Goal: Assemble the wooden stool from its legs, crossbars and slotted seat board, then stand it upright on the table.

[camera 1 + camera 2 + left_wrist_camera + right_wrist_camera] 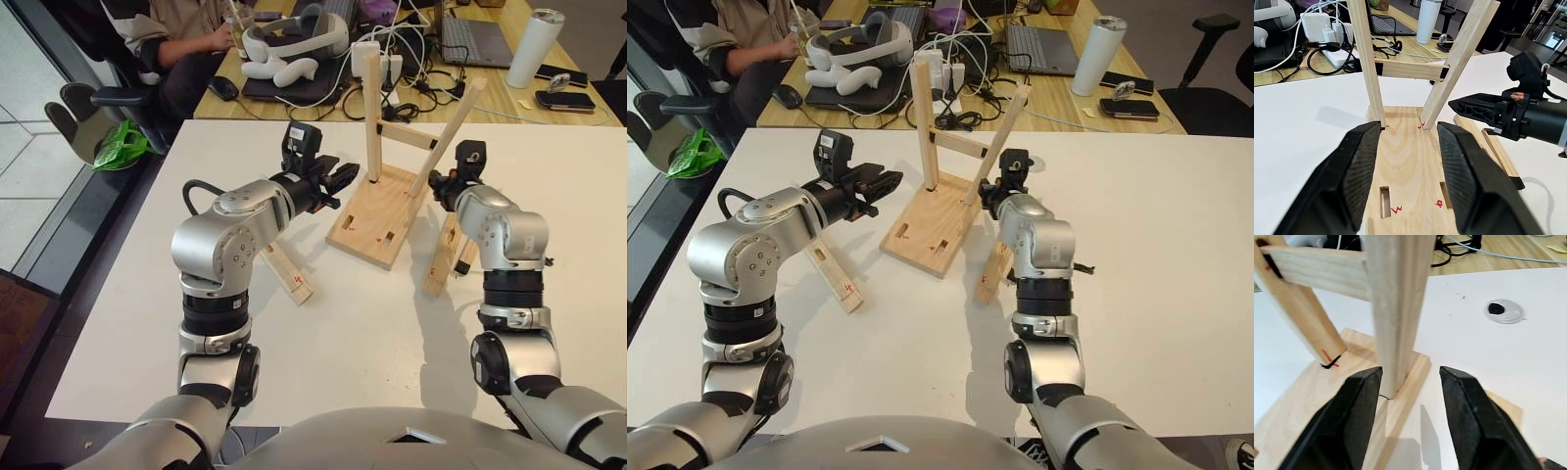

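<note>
Assembly seems halfway: pale slotted wooden seat board (377, 223) lies mid white table (558, 294) with two upright legs (372, 117). Left gripper (343, 181) hovers open; right gripper (1410, 373), open, is just short of one leg (1396, 308). Next: slot in a loose leg (292, 279).

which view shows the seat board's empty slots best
Left wrist view: both empty slots lie close, openings plain. Eye views show them small and far; right wrist view looks at the seat board's other end.

One seat board (367, 230). Two legs stand in it, one leg (372, 108) ahead of the left jaws, the other leg (453, 132) just ahead of the right jaws. One crossbar (409, 137) joins them. Three loose wooden pieces: one piece (291, 276) behind the left jaws, two pieces (1474, 139) (1501, 156) beneath the right jaws.
</note>
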Controlling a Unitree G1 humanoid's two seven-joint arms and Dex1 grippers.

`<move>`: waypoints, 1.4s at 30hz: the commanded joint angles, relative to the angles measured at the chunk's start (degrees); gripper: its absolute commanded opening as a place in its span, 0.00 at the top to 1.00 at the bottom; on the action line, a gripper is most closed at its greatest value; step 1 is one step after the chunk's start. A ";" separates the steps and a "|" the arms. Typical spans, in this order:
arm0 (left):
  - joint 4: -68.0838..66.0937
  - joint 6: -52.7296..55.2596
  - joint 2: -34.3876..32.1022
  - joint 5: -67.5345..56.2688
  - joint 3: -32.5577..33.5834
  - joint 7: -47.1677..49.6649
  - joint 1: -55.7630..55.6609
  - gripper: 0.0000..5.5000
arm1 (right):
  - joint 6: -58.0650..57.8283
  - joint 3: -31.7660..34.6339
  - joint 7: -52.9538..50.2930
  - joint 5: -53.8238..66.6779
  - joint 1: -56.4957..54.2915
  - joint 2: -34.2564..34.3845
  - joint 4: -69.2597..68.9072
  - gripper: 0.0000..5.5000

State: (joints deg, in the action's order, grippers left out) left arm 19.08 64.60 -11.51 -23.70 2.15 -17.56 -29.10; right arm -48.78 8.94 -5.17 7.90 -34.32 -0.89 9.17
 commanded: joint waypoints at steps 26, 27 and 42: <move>-2.33 13.05 -3.71 4.34 9.82 10.06 6.19 0.62 | -11.53 -6.34 -10.42 2.67 31.44 8.43 -46.14 0.60; -1.99 13.19 -3.53 4.36 10.36 10.35 5.98 0.62 | -11.20 -5.06 -10.71 2.79 31.62 8.48 -47.96 0.60; -3.24 12.96 -4.27 4.05 8.05 9.42 3.16 0.62 | -5.92 11.75 -22.00 12.53 28.62 16.41 -33.73 0.60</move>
State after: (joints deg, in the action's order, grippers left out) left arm 16.73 77.06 -14.61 -19.74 11.45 -7.40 -23.63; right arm -56.13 19.70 -25.78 18.77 -1.18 4.95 -28.18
